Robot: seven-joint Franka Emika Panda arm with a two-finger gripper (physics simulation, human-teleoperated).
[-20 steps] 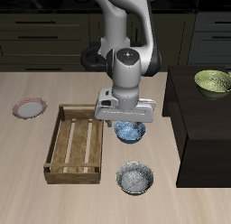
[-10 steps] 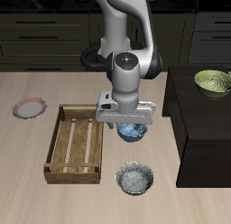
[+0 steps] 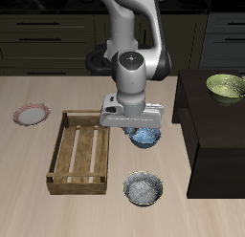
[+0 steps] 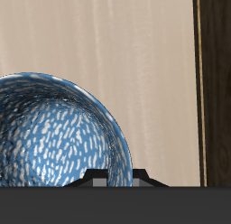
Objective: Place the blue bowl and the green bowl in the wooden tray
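sitting directly under the end effector (image 3: 140,129), the blue bowl (image 4: 56,133).

The blue bowl (image 4: 59,133) — close below — on pale tabletop (image 4: 135,56).

Glossy glazed blue bowl (image 4: 59,133), slatted light wooden tray (image 3: 80,154), matt wood-grain table (image 3: 38,150).

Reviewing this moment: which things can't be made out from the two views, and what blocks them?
- Tool jaws: the exterior view hides them behind the tool's own body; the wrist view shows only dark stubs, so open or shut is unclear.
- Blue bowl: cut off by the wrist view's edges; back edge covered by the tool in the exterior view.
- Contact between tool and blue bowl: not visible.
- Green bowl: cut by the exterior view's edge.
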